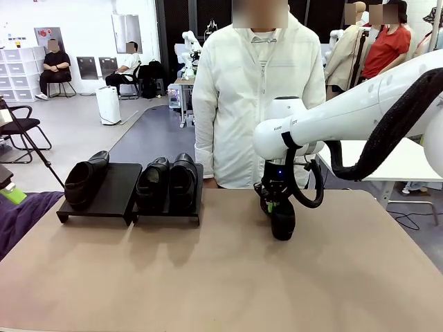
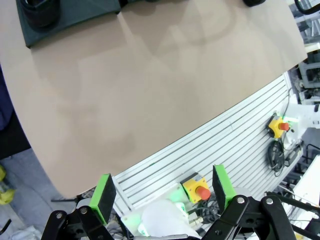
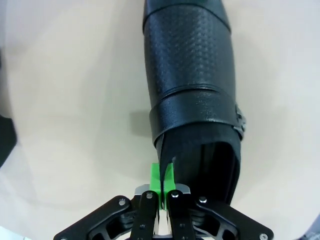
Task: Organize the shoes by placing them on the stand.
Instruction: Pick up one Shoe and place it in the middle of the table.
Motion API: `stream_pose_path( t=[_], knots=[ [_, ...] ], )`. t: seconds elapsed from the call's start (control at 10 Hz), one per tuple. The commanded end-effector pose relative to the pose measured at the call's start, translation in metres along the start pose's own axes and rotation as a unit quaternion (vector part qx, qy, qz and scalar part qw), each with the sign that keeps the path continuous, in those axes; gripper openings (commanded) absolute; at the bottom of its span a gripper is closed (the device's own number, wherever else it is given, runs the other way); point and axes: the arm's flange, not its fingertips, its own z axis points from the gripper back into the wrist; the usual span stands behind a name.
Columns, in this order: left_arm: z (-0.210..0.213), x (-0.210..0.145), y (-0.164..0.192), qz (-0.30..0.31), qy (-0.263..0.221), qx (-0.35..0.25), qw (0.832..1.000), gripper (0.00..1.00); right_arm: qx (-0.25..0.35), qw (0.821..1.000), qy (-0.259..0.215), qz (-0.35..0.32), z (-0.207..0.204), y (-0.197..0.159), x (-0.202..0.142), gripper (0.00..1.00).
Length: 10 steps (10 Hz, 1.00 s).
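1. Progress check: we've got three shoes on the stand (image 1: 111, 197) so far. One shoe (image 1: 86, 178) sits on the left panel, toward its left side, and a pair (image 1: 168, 181) sits side by side on the right panel. So the open slot is on the left panel, next to the lone shoe.

2. The fourth shoe (image 3: 192, 95) is what's left. It's just above the bare table (image 1: 208, 277), well to the right of the stand and in front of the person at the far side.

3. Our right gripper (image 3: 161, 184) is down on that shoe. In the right wrist view the green pads (image 3: 155, 176) are pinched together on the thin edge of the shoe's collar, near the heel opening (one pad outside, one inside the shoe). The toe points away from the wrist.

4. Our left gripper (image 2: 162, 192) is off duty, fingers spread wide with nothing between them, hanging over the near table edge, with a corner of the stand visible far off.

5. Our read: last shoe grabbed, already being lifted as far as we can tell. It needs carrying left to that free spot.
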Motion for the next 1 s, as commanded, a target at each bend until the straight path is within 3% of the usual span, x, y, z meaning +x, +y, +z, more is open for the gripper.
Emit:
stream_pose_path(
  t=[0.0,0.2,0.3,0.6,0.7,0.8,0.9],
  knots=[
    [0.001,-0.002,0.001,0.000,0.003,0.001,1.000,1.00,0.021,1.000,0.005,-0.007,0.051,-0.027,-0.026,0.00],
    [0.001,-0.002,0.001,0.000,0.003,0.001,1.000,1.00,0.040,0.998,0.039,-0.003,0.108,-0.053,-0.092,0.00],
    [0.001,-0.002,0.001,0.000,0.003,0.001,1.000,1.00,0.041,0.997,0.057,0.029,0.124,-0.060,-0.133,0.00],
    [0.001,-0.002,0.001,0.000,0.003,0.001,1.000,1.00,-0.003,0.998,-0.015,0.059,0.120,-0.064,-0.240,0.00],
    [0.001,-0.002,0.001,0.000,0.003,0.001,1.000,1.00,0.010,0.998,-0.032,0.062,0.115,-0.068,-0.241,0.00],
    [0.001,-0.002,0.001,0.000,0.003,0.001,1.000,1.00,0.022,0.997,0.005,0.073,0.111,-0.072,-0.206,0.00],
    [0.001,-0.002,0.001,0.000,0.003,0.001,1.000,1.00,-0.005,0.999,0.011,0.046,0.123,-0.062,-0.243,0.00]
  ],
)
